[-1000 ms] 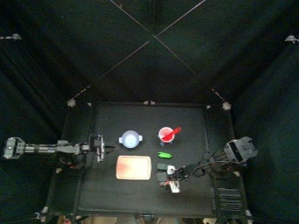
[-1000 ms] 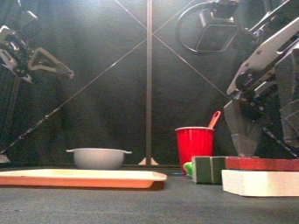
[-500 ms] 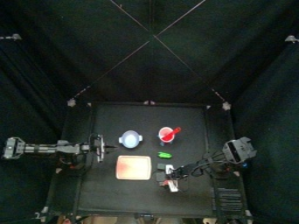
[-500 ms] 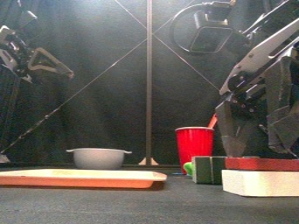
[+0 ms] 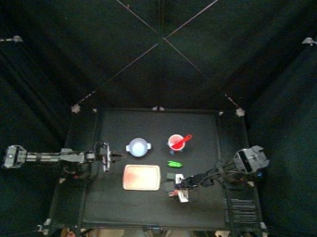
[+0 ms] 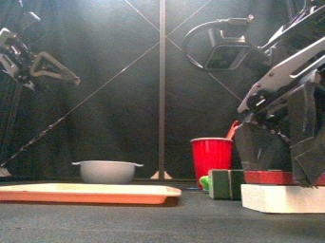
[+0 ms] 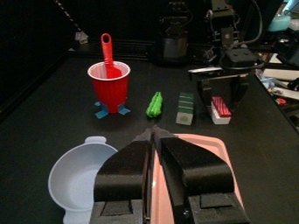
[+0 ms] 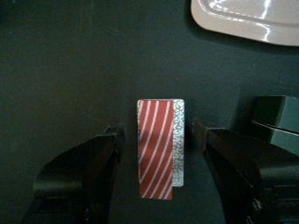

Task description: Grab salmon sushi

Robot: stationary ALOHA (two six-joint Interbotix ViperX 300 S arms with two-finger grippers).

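We've got the right gripper (image 8: 158,144) wide open, straddling the salmon sushi (image 8: 159,149), nothing held yet; closing & lifting left. Left gripper (image 7: 155,140) shut, parked.

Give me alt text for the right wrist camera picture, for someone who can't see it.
The right gripper stands open, a jaw on either side of the salmon sushi, a small red-and-white striped block with a whitish side, lying on the black table. A pale slab shows at one corner.
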